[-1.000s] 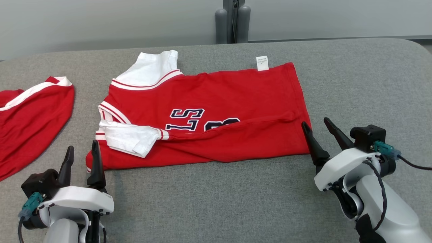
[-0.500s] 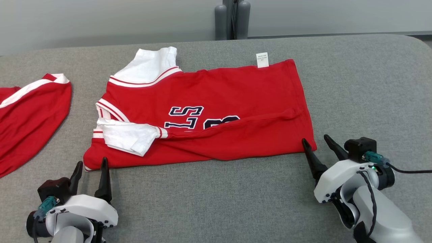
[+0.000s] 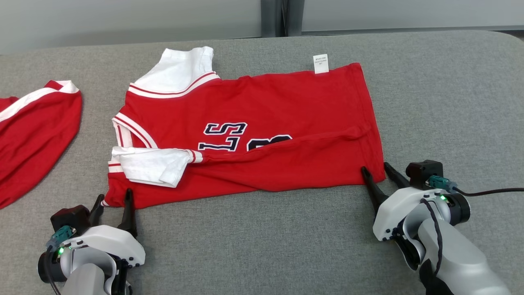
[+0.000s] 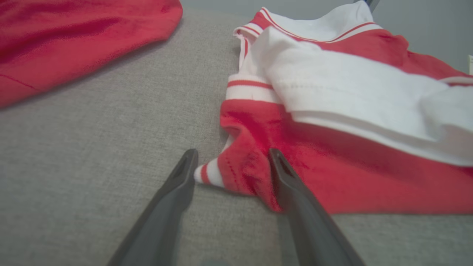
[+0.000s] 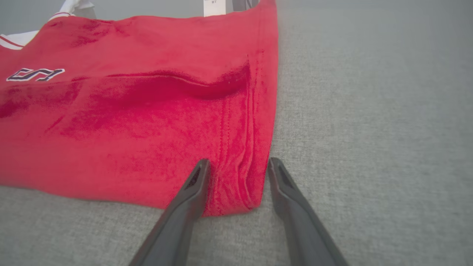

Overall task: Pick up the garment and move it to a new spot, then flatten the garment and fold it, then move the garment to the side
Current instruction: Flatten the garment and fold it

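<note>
- Grey fabric tabletop (image 3: 262, 246) lies under both grippers, bare btwn them.
- L gripper (image 3: 114, 196): fingers apart, straddling the near-left corner of the red garment (image 3: 266, 106). Striped trim sits btwn the tips, nothing pinched yet.
- R gripper (image 3: 374, 168): fingers apart too, near-right hem corner btwn them. One tip is over the cloth, the other just outside its edge.
- Just beyond both sets of tips: a long flap of the garment is folded up over the body and covers the lower part of the lettering (image 3: 223, 137).
- Ahead-right of L gripper: white sleeve (image 3: 147, 166) tucked in over the red.
- Far side from both: other sleeve (image 3: 180, 69) and white label (image 3: 320, 63) at the far edge.
- Second red piece (image 3: 32, 131) lies well off to L gripper's outer side.
- Progress, my read: placed + mostly flat, first fold looks done. Left to do: pinch both corners, fold again, shift aside.
</note>
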`<state>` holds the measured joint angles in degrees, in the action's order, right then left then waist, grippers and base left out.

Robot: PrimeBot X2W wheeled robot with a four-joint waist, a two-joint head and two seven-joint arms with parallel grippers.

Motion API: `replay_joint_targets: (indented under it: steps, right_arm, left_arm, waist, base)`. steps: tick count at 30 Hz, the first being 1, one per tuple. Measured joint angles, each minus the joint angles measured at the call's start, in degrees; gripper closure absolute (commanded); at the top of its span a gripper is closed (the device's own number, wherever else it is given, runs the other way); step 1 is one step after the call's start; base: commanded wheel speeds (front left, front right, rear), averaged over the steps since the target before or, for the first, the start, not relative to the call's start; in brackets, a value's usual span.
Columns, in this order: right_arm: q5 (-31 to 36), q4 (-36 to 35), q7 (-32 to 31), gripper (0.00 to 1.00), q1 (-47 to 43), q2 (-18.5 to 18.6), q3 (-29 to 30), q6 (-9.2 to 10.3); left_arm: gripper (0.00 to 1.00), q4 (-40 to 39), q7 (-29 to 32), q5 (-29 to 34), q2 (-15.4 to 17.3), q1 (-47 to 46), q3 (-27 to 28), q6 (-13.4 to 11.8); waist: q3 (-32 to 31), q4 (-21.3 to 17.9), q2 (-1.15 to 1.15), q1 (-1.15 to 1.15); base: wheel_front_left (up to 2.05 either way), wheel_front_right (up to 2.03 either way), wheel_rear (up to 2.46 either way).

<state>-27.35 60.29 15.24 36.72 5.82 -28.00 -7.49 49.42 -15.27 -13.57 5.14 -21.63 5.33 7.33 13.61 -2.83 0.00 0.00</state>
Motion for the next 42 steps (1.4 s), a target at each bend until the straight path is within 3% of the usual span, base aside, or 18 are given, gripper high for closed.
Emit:
replay_joint_targets:
  steps: [1,2,3,16,28,42]
  right_arm:
    - [-0.35,0.36,0.0,1.0,0.2,-0.1,-0.37,0.0]
    - [-0.74,0.62,0.0,1.0,0.32,-0.29,-0.69,0.0]
    - [-1.04,0.87,0.0,1.0,0.32,-0.42,-1.05,-0.01]
    - [-6.57,-4.53,-0.1,1.0,-2.97,2.12,-1.36,-0.02]
    - [-10.0,-12.23,-0.1,1.0,-16.44,6.38,0.47,-0.1]
    - [-13.05,-17.61,-1.77,1.0,-26.76,7.23,1.1,-0.09]
  left_arm:
    - [0.56,0.42,-0.08,-0.69,-0.03,-0.16,-0.34,0.0]
    - [0.84,0.77,-0.08,-1.07,-0.02,-0.33,-0.64,0.0]
    - [1.0,1.26,-0.08,-1.49,-0.03,-0.4,-1.03,0.0]
    - [1.0,-1.98,0.13,-5.81,0.65,3.28,-4.25,0.1]
    - [1.0,-9.75,0.19,-7.21,-0.45,15.03,-4.01,0.16]
    - [1.0,-15.85,0.19,-8.55,-2.02,24.64,-3.52,-0.69]
  waist:
    - [-0.07,0.05,0.0,0.0]
    - [-0.13,0.07,0.0,0.0]
    - [-0.2,0.1,0.0,0.0]
    - [-3.03,0.55,0.0,0.0]
    - [-9.89,1.06,0.0,0.0]
    - [-12.87,2.05,0.0,0.0]
  base:
    - [0.0,0.0,0.0]
    - [0.0,0.0,0.0]
    - [0.0,0.0,0.0]
    - [0.0,0.0,0.0]
    - [0.0,0.0,0.0]
    - [0.0,0.0,0.0]
